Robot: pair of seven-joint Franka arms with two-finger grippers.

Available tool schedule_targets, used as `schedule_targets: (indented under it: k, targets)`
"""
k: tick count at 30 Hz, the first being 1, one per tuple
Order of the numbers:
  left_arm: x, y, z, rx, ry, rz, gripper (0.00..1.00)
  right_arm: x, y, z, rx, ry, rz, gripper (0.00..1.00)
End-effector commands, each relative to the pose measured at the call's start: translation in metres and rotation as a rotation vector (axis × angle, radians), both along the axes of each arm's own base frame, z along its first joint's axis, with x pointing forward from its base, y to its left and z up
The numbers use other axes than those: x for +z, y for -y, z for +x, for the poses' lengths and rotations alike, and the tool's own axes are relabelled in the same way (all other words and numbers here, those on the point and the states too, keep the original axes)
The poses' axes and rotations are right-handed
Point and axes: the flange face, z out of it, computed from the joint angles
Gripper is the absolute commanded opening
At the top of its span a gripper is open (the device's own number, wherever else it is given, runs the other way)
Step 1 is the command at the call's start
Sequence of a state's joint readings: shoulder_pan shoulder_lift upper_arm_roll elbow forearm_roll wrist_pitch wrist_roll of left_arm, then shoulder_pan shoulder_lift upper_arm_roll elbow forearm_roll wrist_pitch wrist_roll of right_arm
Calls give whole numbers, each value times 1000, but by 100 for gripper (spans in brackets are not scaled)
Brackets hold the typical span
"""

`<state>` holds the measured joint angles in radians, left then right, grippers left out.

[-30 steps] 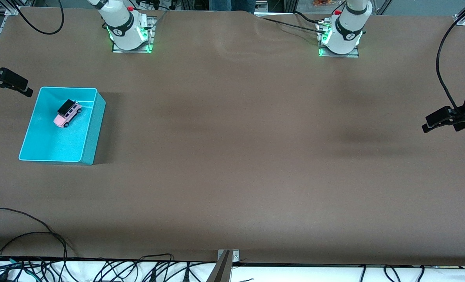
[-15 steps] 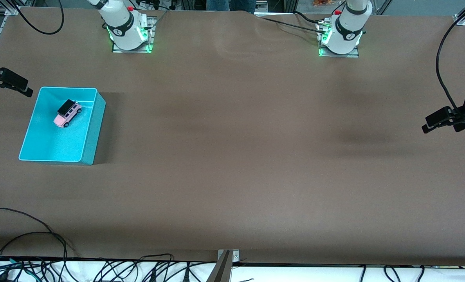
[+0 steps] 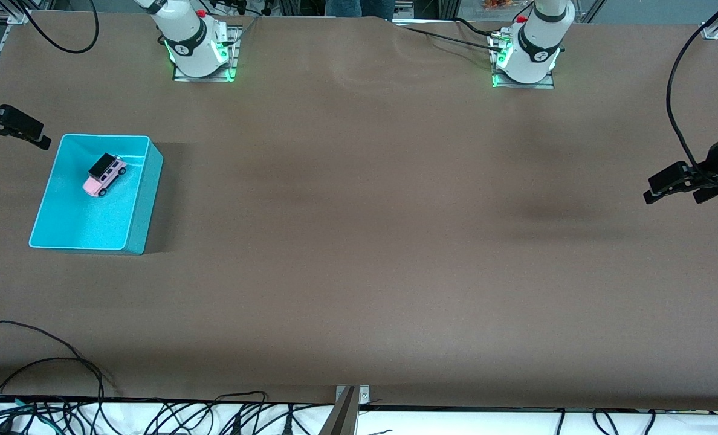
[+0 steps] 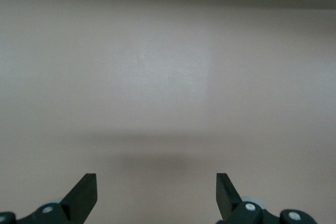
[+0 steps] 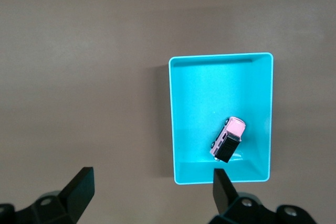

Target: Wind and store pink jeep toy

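The pink jeep toy (image 3: 104,175) with its black roof rests on its wheels inside the turquoise bin (image 3: 147,205), at the right arm's end of the table. My right gripper (image 3: 42,137) hangs open and empty over bare table just outside the bin. In the right wrist view the jeep (image 5: 227,139) lies in the bin (image 5: 172,119), clear of the right gripper (image 5: 153,174). My left gripper (image 3: 652,190) hovers open and empty over bare table at the left arm's end. In the left wrist view that gripper (image 4: 156,179) has only brown table under it.
A brown mat (image 3: 359,241) covers the table. The two arm bases (image 3: 199,51) (image 3: 525,57) stand along its edge farthest from the front camera. Loose black cables (image 3: 63,362) lie along the nearest edge, and one cable (image 3: 676,103) hangs by the left gripper.
My left gripper has shifted slightly toward the middle of the table. The right gripper, the bin and the jeep have not moved.
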<state>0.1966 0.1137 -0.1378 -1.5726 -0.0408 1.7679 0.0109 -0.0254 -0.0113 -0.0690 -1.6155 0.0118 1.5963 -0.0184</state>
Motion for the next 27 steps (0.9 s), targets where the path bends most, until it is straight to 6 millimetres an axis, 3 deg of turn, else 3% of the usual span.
schedule_targets:
  k: [1,17,27]
  targets:
    - [12,-4,-7,11,5,-2,100,6,3,-1,15,-5,-5,100]
    - [13,4,-10,1,-4,0,100,6,3,-1,15,-5,-5,100]
    - [9,-2,-12,1,-26,1,100,6,1,-1,13,-3,-7,100]
